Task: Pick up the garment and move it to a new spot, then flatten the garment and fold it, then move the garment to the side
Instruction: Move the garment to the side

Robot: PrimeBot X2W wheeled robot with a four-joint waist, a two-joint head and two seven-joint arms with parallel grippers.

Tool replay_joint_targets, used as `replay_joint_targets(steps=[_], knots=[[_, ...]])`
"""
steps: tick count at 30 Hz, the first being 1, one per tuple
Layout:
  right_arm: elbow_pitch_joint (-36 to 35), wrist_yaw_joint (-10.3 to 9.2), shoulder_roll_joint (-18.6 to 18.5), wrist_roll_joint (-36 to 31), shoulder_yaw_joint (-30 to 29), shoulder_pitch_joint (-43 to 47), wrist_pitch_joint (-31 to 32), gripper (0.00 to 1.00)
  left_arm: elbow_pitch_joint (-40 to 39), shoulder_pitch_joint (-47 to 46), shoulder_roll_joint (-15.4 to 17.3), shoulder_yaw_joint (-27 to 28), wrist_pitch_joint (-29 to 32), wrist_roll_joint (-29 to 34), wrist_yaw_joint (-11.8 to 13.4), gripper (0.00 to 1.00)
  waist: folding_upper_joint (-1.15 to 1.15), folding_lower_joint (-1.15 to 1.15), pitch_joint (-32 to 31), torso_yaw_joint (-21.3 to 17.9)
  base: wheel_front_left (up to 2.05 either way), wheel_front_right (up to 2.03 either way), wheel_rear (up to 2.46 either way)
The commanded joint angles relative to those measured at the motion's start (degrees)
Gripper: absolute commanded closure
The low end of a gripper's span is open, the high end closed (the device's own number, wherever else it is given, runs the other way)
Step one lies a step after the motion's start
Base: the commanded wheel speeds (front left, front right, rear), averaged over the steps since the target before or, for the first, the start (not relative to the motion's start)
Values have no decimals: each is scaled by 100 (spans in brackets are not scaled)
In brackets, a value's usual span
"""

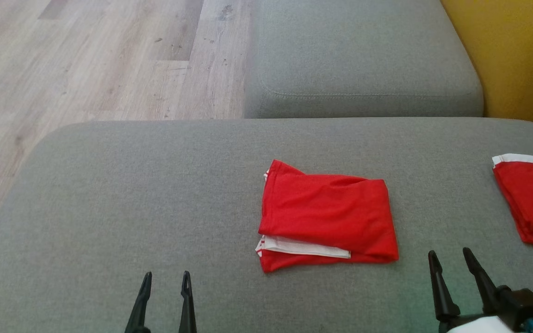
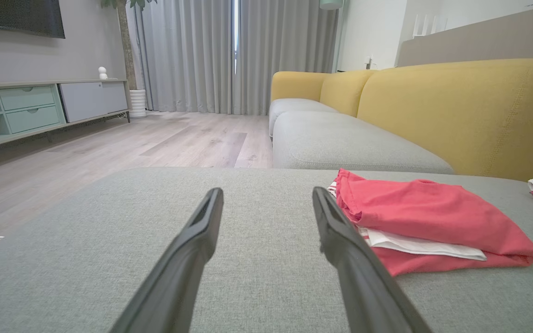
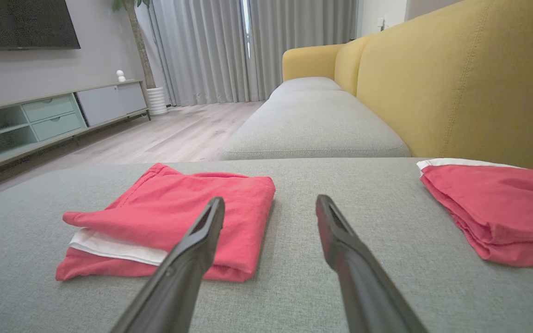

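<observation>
On sofa seat (image 1: 155, 194): folded red garment (image 1: 326, 212), untouched.

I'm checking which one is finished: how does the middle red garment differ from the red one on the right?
The middle garment lies midway across the grey cushion; the right garment lies at its right end, near the yellow backrest. The middle garment's white band shows at its near edge, between red layers; the right garment's runs along its far edge. Both are red, folded and lying flat.
</observation>
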Motion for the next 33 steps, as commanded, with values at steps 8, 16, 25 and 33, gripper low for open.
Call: replay_joint_targets(steps=[8,16,25,33], knots=[[-196,39,-23,49,94,-65,-78,0,-141,-293,-50,147,-47,-29,43,0,0,0,15,-89,0,0,0],[-165,39,-48,11,172,-86,-78,0,-165,-318,-50,109,-47,-10,58,0,0,0,79,-180,0,0,0],[-52,39,-148,115,231,-498,-79,0,-212,-485,-50,-105,-47,25,76,0,0,0,508,-113,0,0,0],[346,39,-246,356,306,-1335,-79,0,-207,-775,-50,-381,-47,90,116,0,0,0,1113,-6,0,0,0]])
